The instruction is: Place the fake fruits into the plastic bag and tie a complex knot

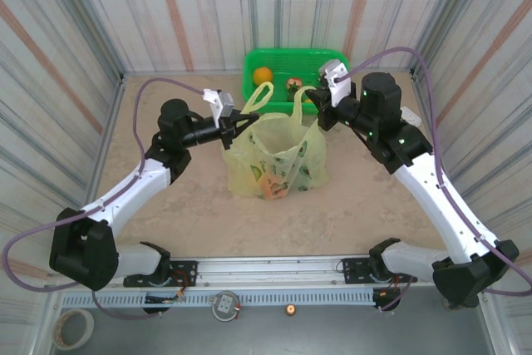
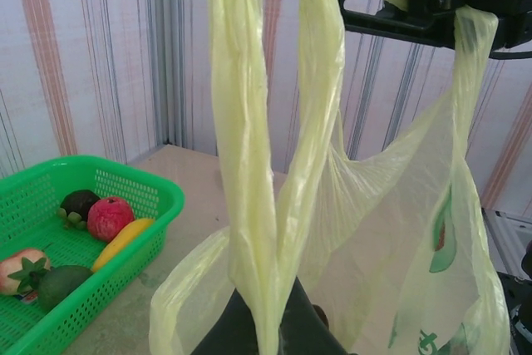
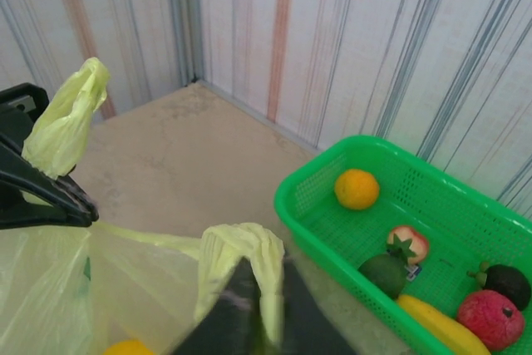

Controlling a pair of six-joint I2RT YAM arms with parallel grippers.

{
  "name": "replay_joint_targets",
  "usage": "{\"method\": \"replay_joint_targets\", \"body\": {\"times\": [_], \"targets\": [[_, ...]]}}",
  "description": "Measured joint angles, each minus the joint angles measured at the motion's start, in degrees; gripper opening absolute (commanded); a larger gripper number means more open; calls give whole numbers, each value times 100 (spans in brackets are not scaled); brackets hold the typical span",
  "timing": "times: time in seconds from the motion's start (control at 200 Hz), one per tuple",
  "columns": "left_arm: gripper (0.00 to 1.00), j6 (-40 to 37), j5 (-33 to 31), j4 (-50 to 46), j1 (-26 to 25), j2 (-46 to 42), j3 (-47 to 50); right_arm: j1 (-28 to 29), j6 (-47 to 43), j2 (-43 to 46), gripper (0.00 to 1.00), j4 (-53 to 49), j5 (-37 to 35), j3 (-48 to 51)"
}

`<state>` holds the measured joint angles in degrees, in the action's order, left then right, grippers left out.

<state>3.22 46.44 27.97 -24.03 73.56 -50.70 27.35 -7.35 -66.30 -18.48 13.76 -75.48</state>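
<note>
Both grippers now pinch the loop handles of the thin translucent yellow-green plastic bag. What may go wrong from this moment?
1. Several glossy plastic fruits lie in the rigid green basket; knotting now would probably leave them out.
2. The left gripper and right gripper pinch bunched handles of the thin yellow-green plastic bag, which might slip or tear under pull.
3. Pulled sideways, it may tip and spill the fruit inside.

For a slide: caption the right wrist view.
Right gripper pinching thin yellow-green plastic bag handle beside green plastic basket of fake fruits.
</note>
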Motion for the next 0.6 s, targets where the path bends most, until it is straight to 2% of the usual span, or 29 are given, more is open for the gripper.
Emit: {"method": "replay_joint_targets", "body": {"times": [0.135, 0.175, 0.245, 0.366, 0.471, 0.521, 0.601], "targets": [[0, 0, -2, 92, 0, 0, 46, 0, 168, -101, 45, -299, 153, -387], [0, 0, -2, 105, 0, 0, 55, 2, 205, -151, 46, -387, 175, -520], [0, 0, -4, 105, 0, 0, 61, 2, 243, -214, 45, -542, 170, -654], [0, 0, -2, 105, 0, 0, 61, 2, 208, -317, 33, -973, 76, -793], [0, -7, -17, 105, 0, 0, 63, 0, 173, -442, 33, -1438, -26, -1045], [0, -20, -22, 105, 0, 0, 63, 0, 157, -476, 37, -1615, -28, -1200], [0, -37, -24, 105, 0, 0, 63, 2, 118, -492, 51, -1873, -28, -1486]]}}
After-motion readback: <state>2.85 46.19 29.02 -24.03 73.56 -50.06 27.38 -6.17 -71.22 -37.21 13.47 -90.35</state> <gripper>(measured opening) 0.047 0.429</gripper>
